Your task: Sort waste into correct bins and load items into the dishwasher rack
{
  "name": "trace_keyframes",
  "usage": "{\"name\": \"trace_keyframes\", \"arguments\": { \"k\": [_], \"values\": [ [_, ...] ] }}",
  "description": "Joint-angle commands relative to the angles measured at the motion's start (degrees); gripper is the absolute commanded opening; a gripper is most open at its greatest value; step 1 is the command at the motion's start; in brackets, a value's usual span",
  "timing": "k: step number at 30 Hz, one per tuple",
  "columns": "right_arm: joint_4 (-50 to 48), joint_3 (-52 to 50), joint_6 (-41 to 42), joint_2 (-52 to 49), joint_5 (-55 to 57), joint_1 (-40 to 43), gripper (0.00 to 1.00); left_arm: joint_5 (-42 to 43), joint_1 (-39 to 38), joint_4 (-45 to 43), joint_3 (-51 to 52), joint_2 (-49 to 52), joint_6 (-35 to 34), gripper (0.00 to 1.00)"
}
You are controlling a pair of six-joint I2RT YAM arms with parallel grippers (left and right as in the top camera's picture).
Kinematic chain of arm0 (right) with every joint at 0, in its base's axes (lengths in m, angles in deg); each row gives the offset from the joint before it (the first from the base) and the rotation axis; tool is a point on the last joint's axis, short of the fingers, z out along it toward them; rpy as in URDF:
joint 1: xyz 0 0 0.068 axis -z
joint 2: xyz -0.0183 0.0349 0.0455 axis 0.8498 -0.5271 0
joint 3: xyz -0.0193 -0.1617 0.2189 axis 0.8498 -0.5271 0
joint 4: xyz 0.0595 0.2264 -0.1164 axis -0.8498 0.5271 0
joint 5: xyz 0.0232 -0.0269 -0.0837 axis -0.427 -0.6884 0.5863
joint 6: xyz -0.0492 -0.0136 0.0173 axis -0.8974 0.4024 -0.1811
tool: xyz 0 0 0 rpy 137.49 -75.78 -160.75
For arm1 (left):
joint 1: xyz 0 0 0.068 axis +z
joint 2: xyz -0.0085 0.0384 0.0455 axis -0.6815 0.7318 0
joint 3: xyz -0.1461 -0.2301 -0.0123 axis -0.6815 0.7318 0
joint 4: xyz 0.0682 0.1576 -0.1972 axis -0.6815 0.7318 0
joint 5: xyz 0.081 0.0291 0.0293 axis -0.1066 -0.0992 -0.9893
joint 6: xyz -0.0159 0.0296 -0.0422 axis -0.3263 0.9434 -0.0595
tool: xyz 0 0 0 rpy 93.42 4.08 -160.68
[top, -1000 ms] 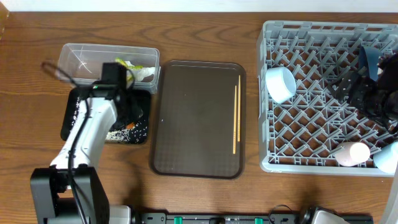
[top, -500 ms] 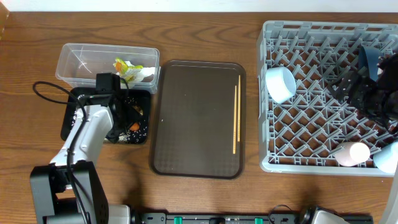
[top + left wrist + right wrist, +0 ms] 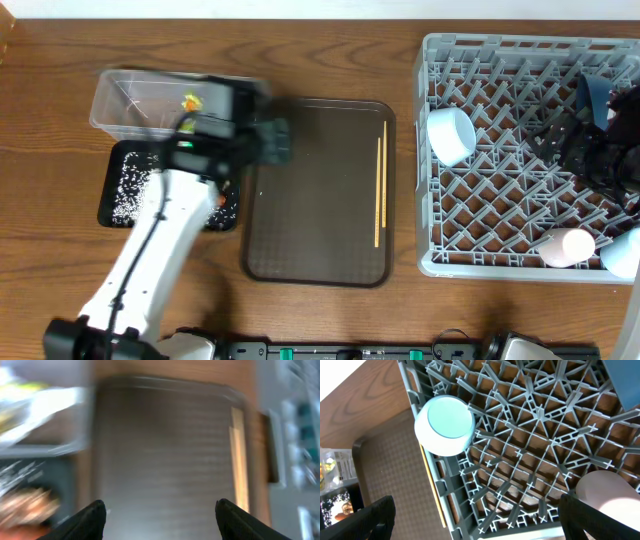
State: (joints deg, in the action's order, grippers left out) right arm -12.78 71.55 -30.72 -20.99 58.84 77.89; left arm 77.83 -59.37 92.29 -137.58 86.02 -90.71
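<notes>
- left gripper: jaws spread wide, nothing between them; hovers over the left part of the dark brown serving tray; wrist view is motion-blurred
- chopsticks: lie lengthwise along the tray's right side, centre-right of the overhead frame, well apart from the left gripper
- bins, upper left of frame: clear tub holds the yellow-green wrapper
- black tray sits just below the tub with rice grains and an orange-brown lump; too blurred to tell carrot from food
- right gripper: jaws released, empty, hanging above the dishwasher rack at the right of frame
- in the rack: pink cup and blue cup in the lower right corner, white bowl by the left wall, dark blue dish upper right
- step, my read: waste binned, dishes racked, chopsticks are the last item out; right arm looks set to go for them
- next: bring the right gripper left to the tray, set jaws across the sticks, go low; they're thin and flat on the tray, so the pinch must catch both
</notes>
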Motion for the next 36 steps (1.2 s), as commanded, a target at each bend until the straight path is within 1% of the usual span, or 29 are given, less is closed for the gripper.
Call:
{"name": "trace_keyframes", "arguments": {
  "k": [1, 3, 5, 6, 9, 10, 12, 15, 19, 23, 26, 27, 30, 32, 33, 35, 36],
  "values": [
    [-0.1, 0.5, -0.2, -0.2, -0.2, 0.3, 0.96, 1.5, -7.9, -2.4, -0.1, 4.1, 5.3, 0.70],
    [0.2, 0.5, -0.2, -0.2, -0.2, 0.3, 0.96, 1.5, -13.0, -4.8, -0.1, 7.1, 5.3, 0.68],
    [0.4, 0.5, -0.2, -0.2, -0.2, 0.3, 0.96, 0.8, -17.1, -6.9, -0.1, 10.2, 4.1, 0.60],
    [0.4, 0.5, -0.2, -0.2, -0.2, 0.3, 0.96, 0.2, -19.3, -8.2, -0.1, 12.0, 3.4, 0.57],
    [0.7, 0.5, -0.2, -0.2, -0.2, 0.3, 0.96, -1.8, -23.6, -10.8, -0.1, 16.7, 1.5, 0.56],
    [0.8, 0.5, -0.2, -0.2, -0.2, 0.3, 0.96, -2.8, -24.5, -11.0, -0.1, 17.7, 0.6, 0.54],
    [1.0, 0.5, -0.2, -0.2, -0.2, 0.3, 0.95, -5.4, -25.3, -10.6, -0.1, 18.4, -1.0, 0.54],
    [1.7, 0.5, -1.1, -0.2, -1.6, -0.7, 0.92, -9.8, -24.6, -9.4, -0.2, 16.6, -2.9, 0.55],
    [1.4, 0.0, -2.5, -0.2, -4.9, -6.4, 0.90, -10.1, -21.5, -7.7, -0.3, 11.8, -2.9, 0.55],
    [-1.7, -2.9, 1.8, -0.8, -2.7, -18.9, 0.88, -10.1, -15.5, -4.4, -0.3, 6.8, -2.9, 0.56],
    [-8.2, -7.4, 7.9, -2.6, 1.5, -30.1, 0.88, -10.0, -9.9, -1.3, -0.3, 4.1, -2.8, 0.56],
    [-11.2, -9.4, 10.2, -3.7, 2.5, -33.9, 0.87, -9.7, -7.7, -0.2, -0.3, 3.4, -2.8, 0.65],
    [-18.0, -13.7, 16.9, -7.8, 5.6, -42.3, 0.83, -8.5, -2.3, 3.0, -0.3, 2.2, -2.6, 0.82],
    [-20.4, -15.2, 20.7, -11.4, 10.4, -45.8, 0.82, -7.0, 1.2, 5.4, -0.3, 1.8, -2.6, 0.88],
    [-20.6, -15.3, 22.0, -13.2, 12.7, -46.8, 0.82, -6.1, 2.6, 6.6, -0.3, 1.7, -2.6, 0.90],
    [-21.7, -15.3, 22.8, -16.8, 13.9, -48.0, 0.82, -4.0, 5.3, 8.8, -0.3, 1.6, -2.6, 0.92],
    [-22.3, -15.3, 22.8, -18.3, 13.7, -48.3, 0.80, -3.3, 6.4, 9.6, -0.3, 1.6, -2.6, 0.94]
  ]
}}
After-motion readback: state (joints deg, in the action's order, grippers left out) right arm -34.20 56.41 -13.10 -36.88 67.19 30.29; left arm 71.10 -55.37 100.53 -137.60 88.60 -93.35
